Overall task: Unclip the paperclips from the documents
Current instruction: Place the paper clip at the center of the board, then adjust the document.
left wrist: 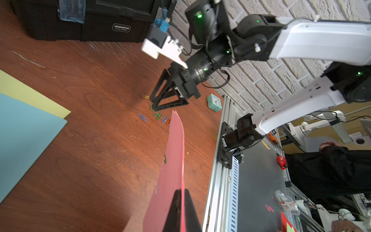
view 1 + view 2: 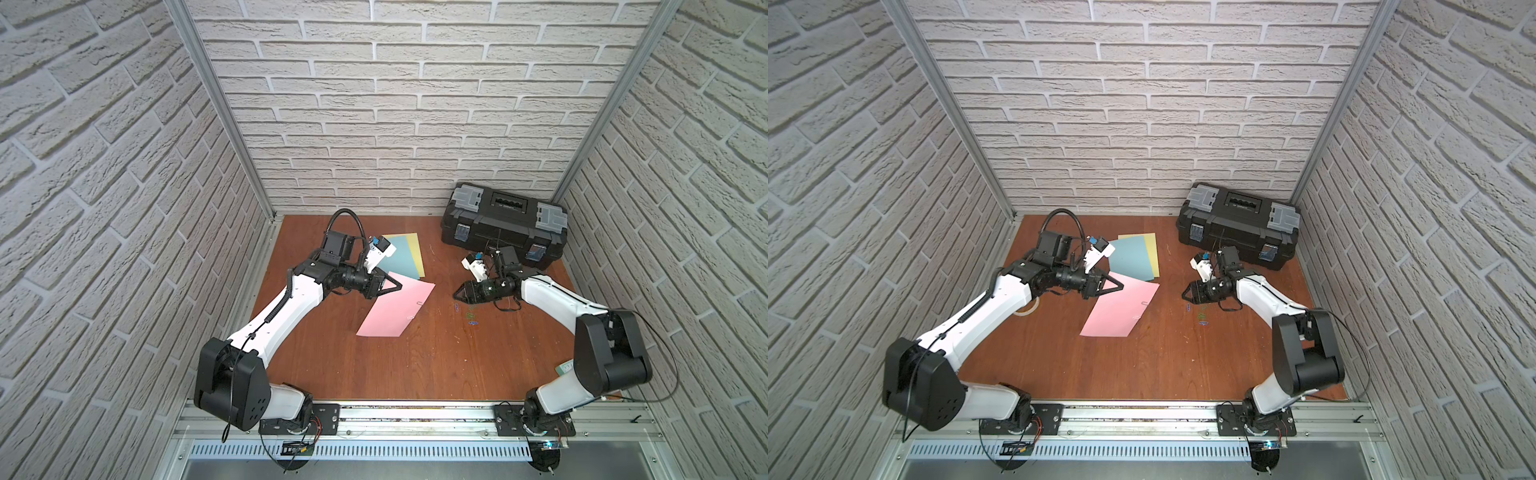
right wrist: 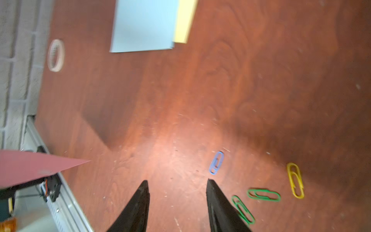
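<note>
Pink sheet (image 2: 395, 309): edge raised
Left jaws: clamped on pink sheet
Right jaws: apart, empty, beside loose paperclips (image 3: 263, 194)

left tool (image 2: 398, 286): pinched closed, arm extended | right tool (image 3: 177, 180): jaws apart, angled down

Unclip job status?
Partly done: loose clips lie on the table. In hand: the left claw grips the pink sheet, one edge raised; the right claw is open, empty. Left: a green clip and a pale one on that sheet.
</note>
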